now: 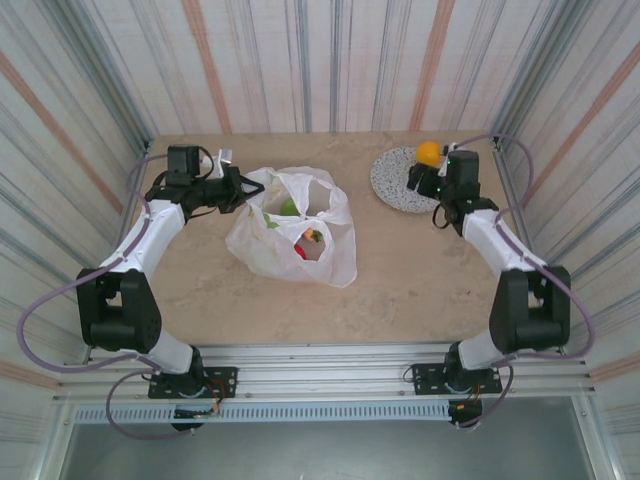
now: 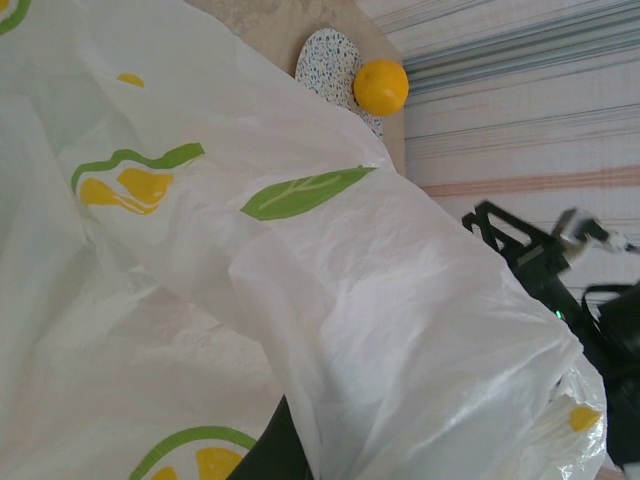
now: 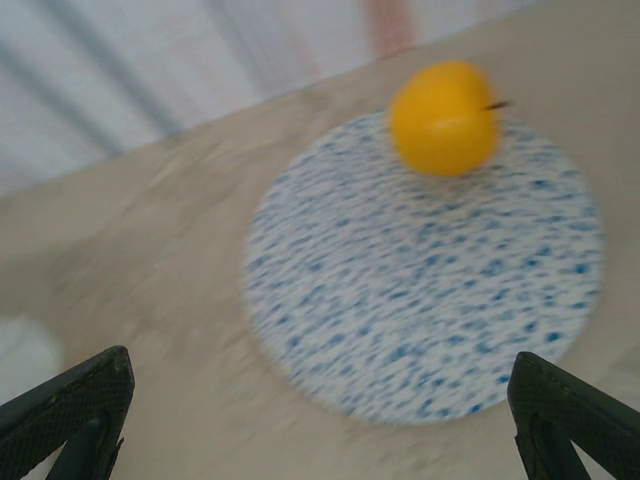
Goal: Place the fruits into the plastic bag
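— What stood around the work?

— Striped walls (image 1: 320, 60) closed in the table (image 1: 420, 270) on three sides. The plastic bag (image 1: 270, 245) lay crumpled near the middle, its mouth open upward. A green fruit (image 1: 288, 207) and a red piece (image 1: 302, 250) showed inside. A speckled plate (image 1: 392, 185) sat toward the far right corner, well apart from the bag. One yellow-orange fruit (image 1: 429, 153) rested at the plate's far edge.

— Anything in the way?

— In the left wrist view the bag's film lay across most of the picture. Beyond it were the plate, the fruit and the right arm (image 2: 560, 270).

— Room to move?

— Open tabletop lay between bag and plate, and along the whole near half. The plate sat close to the right wall.

— And the fingers?

— The right gripper (image 1: 415, 180) hung over the plate's near side. Its fingers (image 3: 70, 410) were spread wide, wider than the fruit, holding and touching nothing, though that view was blurred. The left gripper (image 1: 243, 190) was at the bag's left rim, against the film. Whether it pinched the plastic I could not tell, because the film hid its tips.
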{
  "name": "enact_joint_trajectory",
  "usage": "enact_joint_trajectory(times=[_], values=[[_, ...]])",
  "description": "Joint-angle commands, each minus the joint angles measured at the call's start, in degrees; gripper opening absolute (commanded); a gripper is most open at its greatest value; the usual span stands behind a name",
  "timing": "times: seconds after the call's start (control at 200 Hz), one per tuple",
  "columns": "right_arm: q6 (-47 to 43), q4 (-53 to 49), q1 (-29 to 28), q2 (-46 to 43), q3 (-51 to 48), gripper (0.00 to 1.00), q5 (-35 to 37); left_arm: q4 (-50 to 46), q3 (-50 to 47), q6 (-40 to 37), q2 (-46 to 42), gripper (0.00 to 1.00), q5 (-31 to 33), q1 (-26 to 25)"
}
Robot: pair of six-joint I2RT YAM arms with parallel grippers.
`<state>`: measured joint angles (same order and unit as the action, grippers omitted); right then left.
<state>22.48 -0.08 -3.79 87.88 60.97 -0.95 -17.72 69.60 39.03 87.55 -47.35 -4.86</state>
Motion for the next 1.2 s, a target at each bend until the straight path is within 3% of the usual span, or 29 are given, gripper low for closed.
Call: enact_joint_trajectory(times=[0.0,0.306,0.601,0.917,1.192], values=[[5.7,1.0,1.9,8.3,6.7,0.98,6.3,-0.4,-0.3,-0.3,-0.7,0.0,0.0,0.2],[4.0,-10.4,2.5,33.9,34.2,0.99,11.9,-0.4,-0.3,-0.4,-0.3,0.0,-0.3,0.5],[4.2,-17.6,2.6,47.7,52.4,0.99,14.1,-0.4,-0.2,-0.2,0.3,0.0,-0.8,0.9],[5.1,-20.2,2.8,55.6,61.5,0.96,10.3,-0.3,-0.2,-0.1,0.7,0.0,-0.9,1.2],[5.6,-20.0,3.5,56.9,63.3,0.78,6.4,-0.3,-0.2,-0.1,0.8,0.0,-0.9,1.3]])
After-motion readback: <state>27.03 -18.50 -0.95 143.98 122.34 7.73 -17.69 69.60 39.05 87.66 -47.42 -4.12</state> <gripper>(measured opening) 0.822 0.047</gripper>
